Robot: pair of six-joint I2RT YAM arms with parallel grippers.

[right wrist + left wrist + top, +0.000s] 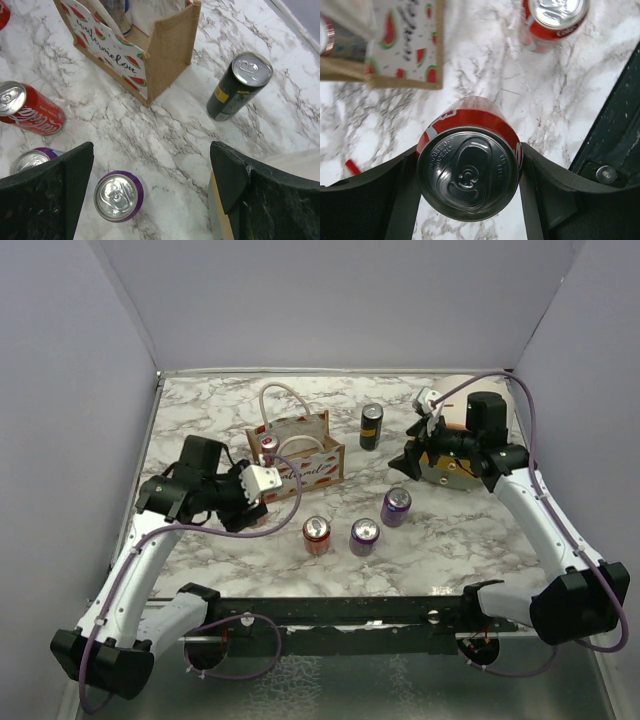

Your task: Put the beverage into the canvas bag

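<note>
Presently two red cans (467, 170) (552, 20) (one in left pincer (469, 186)), one canvas bag (407, 50)

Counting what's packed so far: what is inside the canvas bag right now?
One can stands in the canvas bag, at its left end in the top view. The walls hide its lower body and the floor.

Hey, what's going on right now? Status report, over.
Left end effector shut on red can. Right end effector open, empty. Can beside canvas bag, not in yet. Nothing between them.
</note>
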